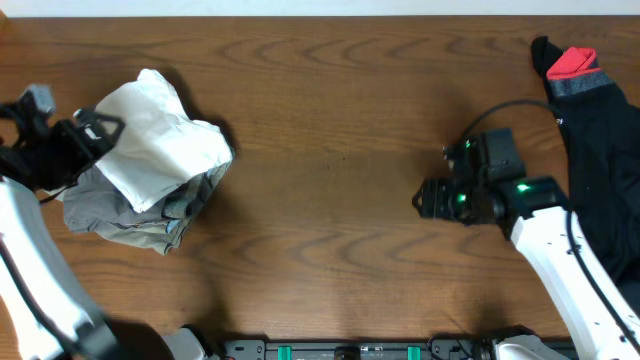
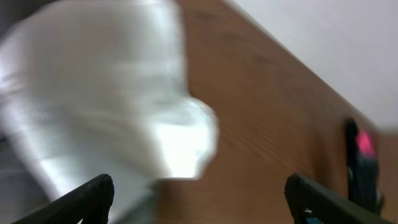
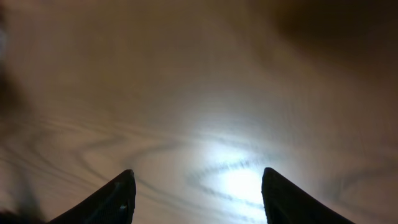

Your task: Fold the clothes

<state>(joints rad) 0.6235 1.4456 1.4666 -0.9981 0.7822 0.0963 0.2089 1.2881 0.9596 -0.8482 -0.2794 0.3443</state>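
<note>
A white garment (image 1: 155,135) lies bunched in a loose fold at the left end of the worktop (image 1: 330,100), resting on top of a crumpled grey-khaki garment (image 1: 130,222) that shows beneath its near and left edges. No print can be made out on the white cloth from above, and in the left wrist view it (image 2: 106,99) is only a pale blur.

The left arm (image 1: 20,250) reaches in from the left edge, with its head just beside the white garment's left side. The left jaws stand wide open: the two fingers (image 2: 93,196) are far apart with nothing clamped between them, and the cloth lies just beyond their tips.

Well apart from this pile, at the far right end, a black garment (image 1: 600,150) is draped along the worktop's edge, its red end (image 1: 572,62) toward the back.

The right arm (image 1: 545,240) lies between the two piles, nearer the black garment, pointing left. The right jaws are open and hold nothing; their fingers (image 3: 118,196) frame bare wood with a bright glare on it.
</note>
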